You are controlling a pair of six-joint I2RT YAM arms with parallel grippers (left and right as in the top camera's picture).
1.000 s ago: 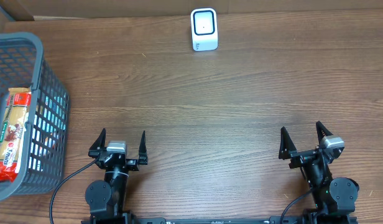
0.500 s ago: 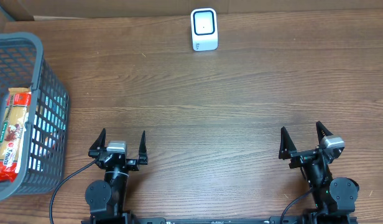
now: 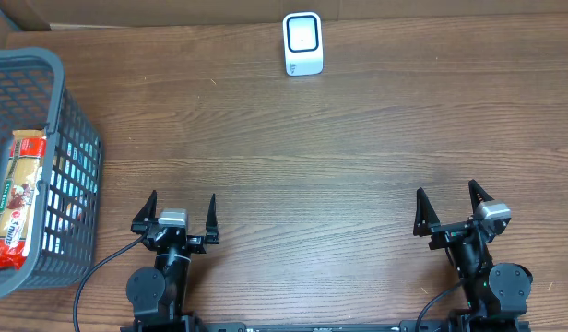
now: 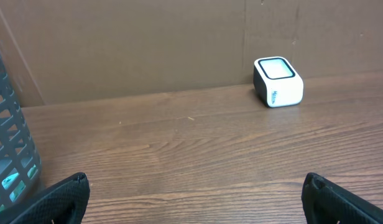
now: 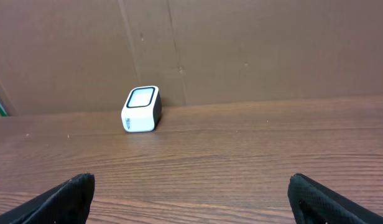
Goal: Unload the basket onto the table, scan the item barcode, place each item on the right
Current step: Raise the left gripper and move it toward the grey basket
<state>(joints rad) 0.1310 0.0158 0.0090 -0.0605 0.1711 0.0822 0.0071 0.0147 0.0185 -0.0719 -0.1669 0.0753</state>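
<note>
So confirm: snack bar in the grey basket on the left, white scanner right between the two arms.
Wrong: the overhead view shows the white scanner at the table's far edge instead. The snack bar is in the grey basket.

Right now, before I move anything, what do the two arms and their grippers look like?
Both arms are black with round joint housings. The left gripper and right gripper each have two pointed black fingers and a small silver-grey block near them. A black cable loops from the left arm's base.
</note>
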